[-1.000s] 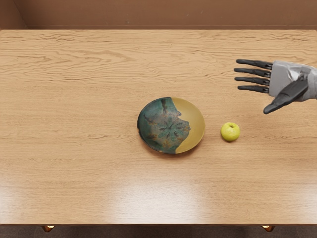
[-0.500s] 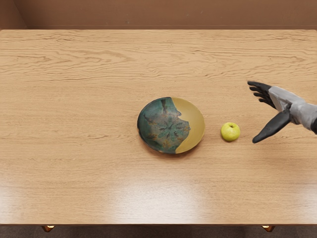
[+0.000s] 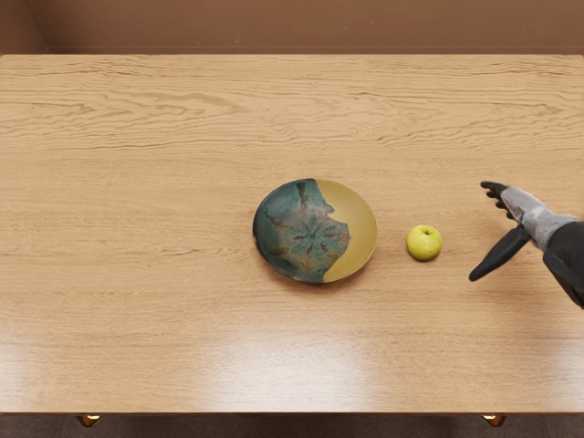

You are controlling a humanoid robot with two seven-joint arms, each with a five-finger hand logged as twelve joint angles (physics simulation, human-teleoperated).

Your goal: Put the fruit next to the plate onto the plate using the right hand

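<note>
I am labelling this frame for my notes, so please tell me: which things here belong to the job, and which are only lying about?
Belonging to the job:
- apple, on the table right of the plate, apart from it
- plate
- right hand, open, right of the apple, not touching it

Only there:
- wooden table
- brown wall behind it

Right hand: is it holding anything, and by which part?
Nothing is held. The right hand is open and apart from the apple, which lies on the table right of the plate.
</note>
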